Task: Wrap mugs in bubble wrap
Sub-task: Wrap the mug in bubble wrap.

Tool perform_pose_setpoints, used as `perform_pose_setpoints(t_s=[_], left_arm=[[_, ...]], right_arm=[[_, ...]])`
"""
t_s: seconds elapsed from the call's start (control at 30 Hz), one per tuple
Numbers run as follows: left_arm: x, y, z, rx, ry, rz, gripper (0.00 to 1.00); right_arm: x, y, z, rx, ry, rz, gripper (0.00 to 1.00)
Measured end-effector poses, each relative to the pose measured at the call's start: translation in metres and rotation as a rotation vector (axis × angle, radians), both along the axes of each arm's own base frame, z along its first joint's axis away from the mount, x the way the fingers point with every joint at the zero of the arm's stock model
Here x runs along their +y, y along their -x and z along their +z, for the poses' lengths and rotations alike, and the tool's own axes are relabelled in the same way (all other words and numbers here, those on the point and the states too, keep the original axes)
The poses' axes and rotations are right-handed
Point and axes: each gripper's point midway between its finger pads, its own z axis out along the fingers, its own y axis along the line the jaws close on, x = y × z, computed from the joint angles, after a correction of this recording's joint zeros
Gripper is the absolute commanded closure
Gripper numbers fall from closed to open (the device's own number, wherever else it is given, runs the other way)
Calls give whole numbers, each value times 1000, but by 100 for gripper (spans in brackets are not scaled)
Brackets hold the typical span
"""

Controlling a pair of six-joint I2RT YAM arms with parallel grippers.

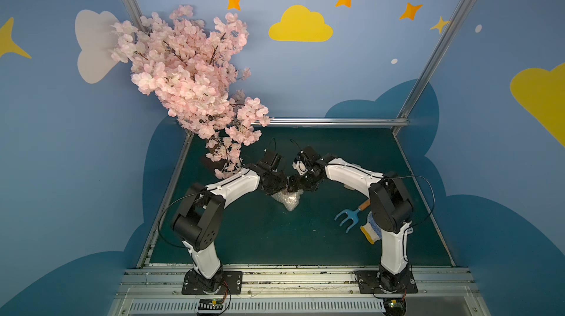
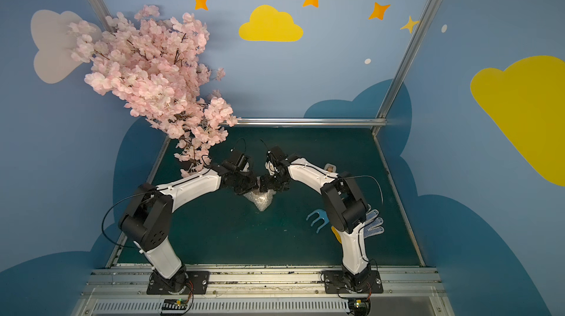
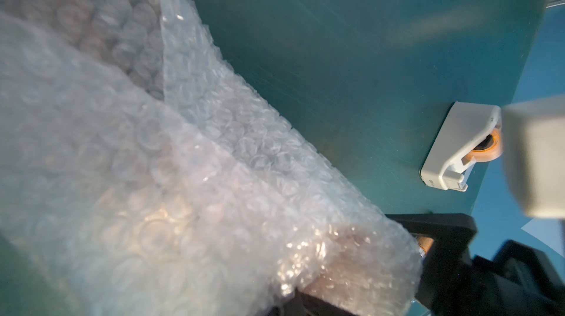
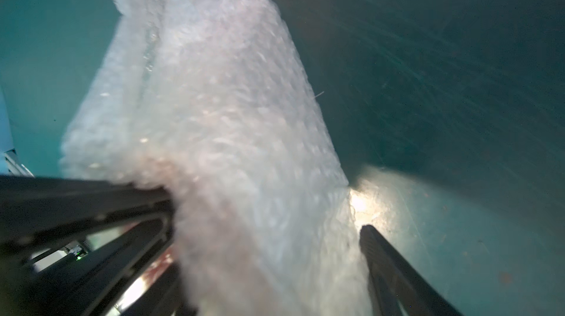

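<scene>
In both top views the arms meet over the crumpled bubble wrap point(image 1: 289, 202). It sits on the green table point(image 1: 260, 238), well apart from the blue hand fork point(image 1: 347, 219), on that fork's left-arm side. The left gripper point(image 1: 277, 190) and right gripper point(image 1: 294, 188) nearly touch above it.

From the left wrist, the left jaws look pressed together on the wrap's edge, and a white tape dispenser point(image 3: 452, 152) lies farther off.

From the right wrist, the right fingers point(image 4: 388, 271) stand spread with the bundle between them. A reddish tinge shows through, but the mug itself is hidden.
</scene>
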Motion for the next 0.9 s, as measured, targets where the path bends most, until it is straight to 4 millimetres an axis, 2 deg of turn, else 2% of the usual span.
perform_pose_setpoints(t_s=[0.23, 0.3, 0.4, 0.57, 0.63, 0.7, 0.9], left_arm=[[-1, 1, 1, -7, 8, -9, 96], [0, 2, 3, -22, 12, -17, 92], [4, 5, 18, -67, 19, -27, 85], [20, 13, 58, -188, 27, -8, 82], [31, 19, 64, -220, 16, 21, 80], [46, 28, 59, -228, -7, 61, 77], [104, 50, 17, -147, -82, 218, 67]], right_arm=[[1, -2, -12, 18, 16, -8, 28], [1, -2, -13, 17, 19, -9, 29], [0, -3, -13, 16, 29, -10, 30], [-2, -3, -12, 11, 56, -2, 34], [-2, -2, -11, 5, 71, 7, 35], [-4, 0, -10, 3, 90, 14, 36], [-12, 6, -9, 22, 144, 35, 37]])
